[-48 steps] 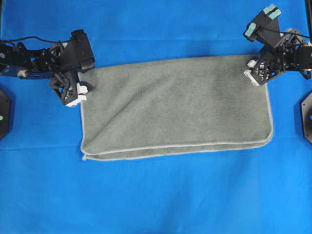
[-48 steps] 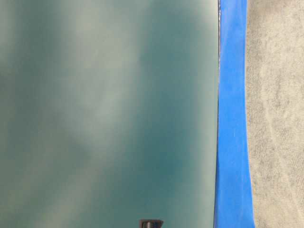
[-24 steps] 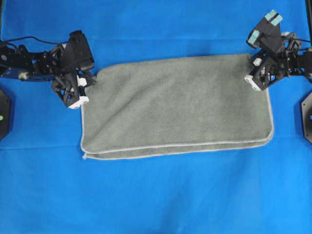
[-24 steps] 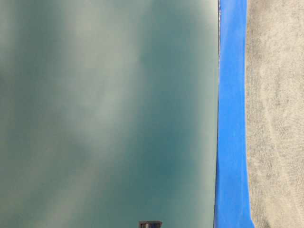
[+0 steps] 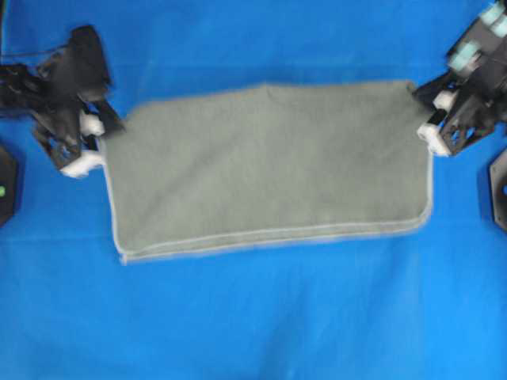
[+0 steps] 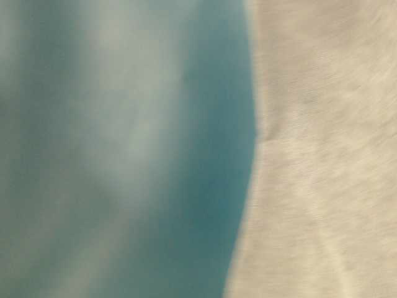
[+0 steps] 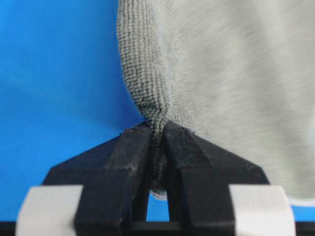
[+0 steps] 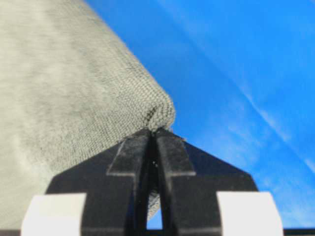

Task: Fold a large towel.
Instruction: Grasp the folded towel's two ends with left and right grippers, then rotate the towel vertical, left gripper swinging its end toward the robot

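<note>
Light is even and bright, with almost no shadows on the blue sheet (image 5: 253,317). The overhead view is softly smeared, most at both arms. The table-level view is a streaked blur. Both wrist views are sharp on the towel (image 7: 162,98), softer beyond.

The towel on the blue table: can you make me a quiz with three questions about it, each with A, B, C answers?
1. Where do the two grippers hold the towel?
A. at its two far corners
B. in its middle
C. at the near hem

2. What colour is the sheet under the towel?
A. red
B. bright blue
C. white

3. How are the left gripper and the right gripper?
A. both wide open
C. one open, one shut
B. both shut on the towel

Answers: 1 A, the overhead view shows one arm at each far corner. 2 B, blue shows all around the cloth. 3 B, each wrist view shows cloth pinched between closed jaws.
</note>
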Controlling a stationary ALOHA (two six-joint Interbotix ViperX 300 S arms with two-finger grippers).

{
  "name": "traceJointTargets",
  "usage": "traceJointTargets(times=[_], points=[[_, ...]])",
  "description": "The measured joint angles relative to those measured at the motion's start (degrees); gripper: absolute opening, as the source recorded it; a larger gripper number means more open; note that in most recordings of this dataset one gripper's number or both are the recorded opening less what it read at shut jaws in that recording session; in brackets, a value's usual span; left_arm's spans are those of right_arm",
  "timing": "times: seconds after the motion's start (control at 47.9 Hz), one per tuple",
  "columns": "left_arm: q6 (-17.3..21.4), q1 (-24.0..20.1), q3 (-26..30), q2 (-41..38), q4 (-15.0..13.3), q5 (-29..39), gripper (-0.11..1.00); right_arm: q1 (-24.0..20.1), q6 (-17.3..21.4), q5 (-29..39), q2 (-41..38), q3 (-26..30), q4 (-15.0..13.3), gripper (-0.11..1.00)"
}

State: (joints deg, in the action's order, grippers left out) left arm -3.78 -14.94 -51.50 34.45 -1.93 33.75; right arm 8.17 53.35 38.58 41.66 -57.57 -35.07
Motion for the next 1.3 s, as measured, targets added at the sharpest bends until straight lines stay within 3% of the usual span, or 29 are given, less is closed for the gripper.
traceJointTargets(times=[0.188, 0.355, 0.46, 0.606, 0.731, 0.878, 1.024, 1.295], points=[[-4.1, 2.4, 2.2, 9.9, 0.0, 3.6, 0.04, -9.9, 0.3, 4.7, 6.7, 4.7, 1.3, 0.03], [-8.3, 7.1, 2.1, 11.1, 0.1, 1.1, 0.04, -10.5, 0.4, 5.0, 4.6, 6.9, -0.6, 0.03], [-11.2, 13.0, 2.2, 10.5, 0.1, -4.7, 0.04, -6.9, 0.5, 5.0, 1.8, 9.0, -3.7, 0.03], [-12.7, 22.7, 2.5, 7.1, 0.0, -16.3, 0.04, 1.7, 0.6, 2.1, -2.2, 12.6, -8.0, 0.03], [-12.7, 28.3, 4.3, 1.3, 0.0, -24.8, 0.04, 9.4, 0.5, -4.9, -6.6, 15.6, -10.2, 0.03], [-12.7, 31.7, 8.9, -7.1, 0.0, -30.7, 0.04, 18.6, 0.0, -15.6, -12.6, 19.0, -11.2, 0.03], [-12.2, 33.4, 17.9, -17.8, 0.0, -32.1, 0.04, 24.3, -0.2, -23.2, -19.2, 23.4, -11.7, 0.03], [-9.7, 34.1, 38.7, -35.2, 0.4, -29.7, 0.04, 24.8, -0.1, -26.6, -27.7, 31.0, -13.2, 0.03]])
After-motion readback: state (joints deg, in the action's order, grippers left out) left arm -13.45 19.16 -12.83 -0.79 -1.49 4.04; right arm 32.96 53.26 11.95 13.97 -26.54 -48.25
